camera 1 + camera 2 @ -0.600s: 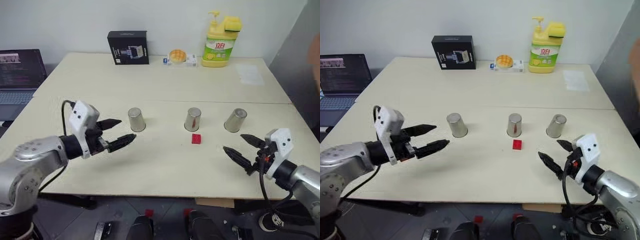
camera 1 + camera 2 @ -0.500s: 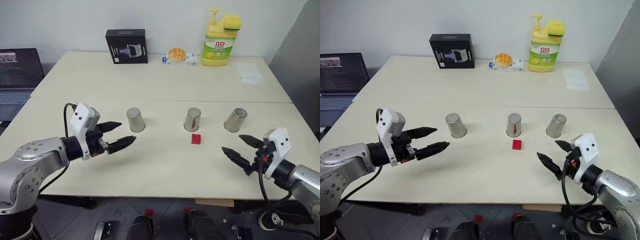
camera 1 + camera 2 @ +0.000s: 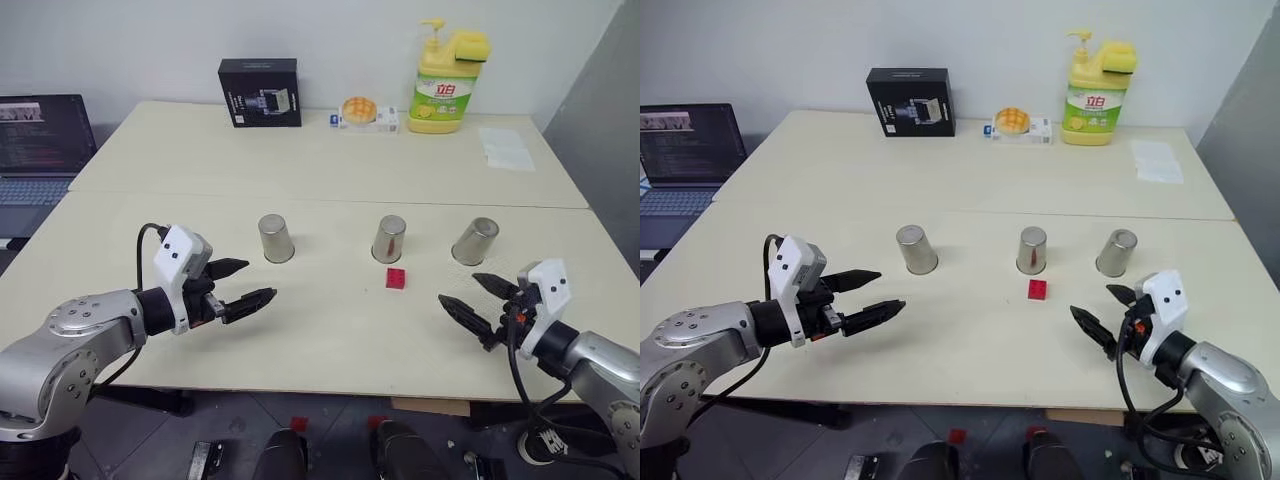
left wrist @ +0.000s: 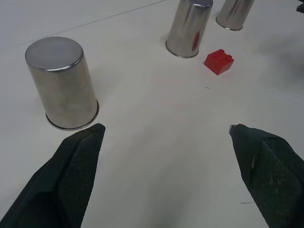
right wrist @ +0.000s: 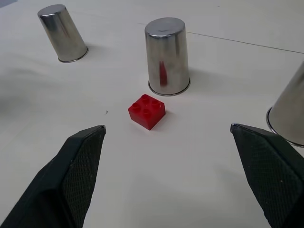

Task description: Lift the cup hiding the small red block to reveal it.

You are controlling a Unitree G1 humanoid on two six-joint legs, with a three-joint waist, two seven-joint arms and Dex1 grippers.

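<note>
Left hand (image 3: 250,283) has hardly moved, both hands spread; red block (image 3: 396,278) lies uncovered before middle cup (image 3: 388,239).

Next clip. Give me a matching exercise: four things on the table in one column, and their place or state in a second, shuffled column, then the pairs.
Things:
1. red block
2. left gripper
3. soap bottle
4. black box

Places or states:
A. far edge of the table, towards the robot's left
B. bare on the table, just in front of the middle cup
C. far edge, with a yellow sponge on top
D. open, hovering near the left cup, holding nothing

Pairs: 1-B, 2-D, 3-C, 4-A
</note>
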